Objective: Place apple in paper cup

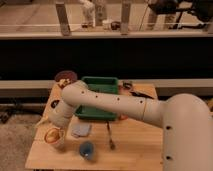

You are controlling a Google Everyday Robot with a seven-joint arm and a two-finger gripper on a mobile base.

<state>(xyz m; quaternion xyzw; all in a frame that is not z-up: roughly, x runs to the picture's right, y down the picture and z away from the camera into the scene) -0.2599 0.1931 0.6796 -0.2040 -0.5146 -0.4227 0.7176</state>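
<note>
The orange-red apple [52, 135] sits at the mouth of the small pale paper cup [59, 145], which stands near the front left of the wooden table [135, 145]. My gripper [51, 126] is right over the apple and cup, at the end of the white arm that reaches in from the right. The gripper's end is hidden behind the wrist and merges with the apple.
A green tray [100, 81] lies behind the arm at the table's middle. A blue cup [88, 150] stands at the front edge, right of the paper cup. A grey cloth [81, 131], a utensil [110, 136] and a brown bowl [65, 77] are also on the table.
</note>
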